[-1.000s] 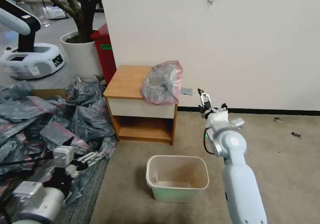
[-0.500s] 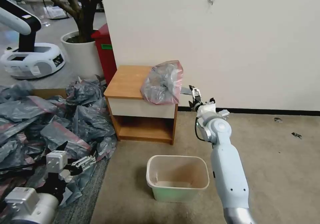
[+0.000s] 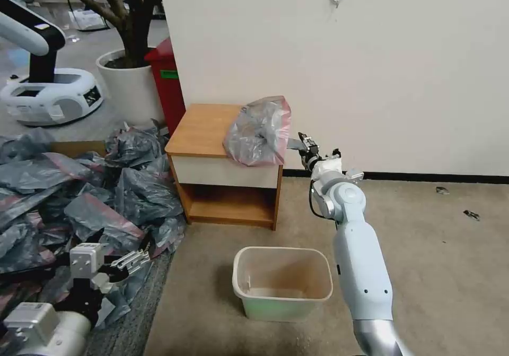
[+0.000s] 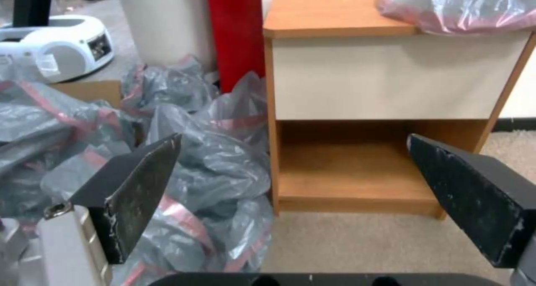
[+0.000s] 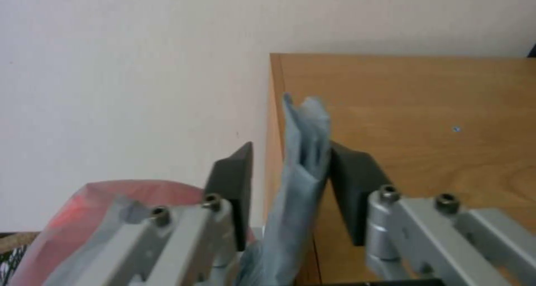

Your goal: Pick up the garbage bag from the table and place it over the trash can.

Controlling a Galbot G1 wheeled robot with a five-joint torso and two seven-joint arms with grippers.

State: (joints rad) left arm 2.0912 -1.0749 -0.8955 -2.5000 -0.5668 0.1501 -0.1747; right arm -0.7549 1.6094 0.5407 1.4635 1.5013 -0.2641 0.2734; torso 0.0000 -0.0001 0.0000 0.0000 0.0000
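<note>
Garbage bag (image 3: 258, 131), thin translucent grey plastic, sits unlifted mid-frame on the wooden cabinet (image 3: 204, 128), its tail between the right gripper's (image 3: 303, 142) closing fingers (image 5: 351, 181).

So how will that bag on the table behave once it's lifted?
The bag looks thin and crumpled, so it will probably sag and flop. It seems light. The flap between the right hand's closing fingers looks slick and might slip.
</note>
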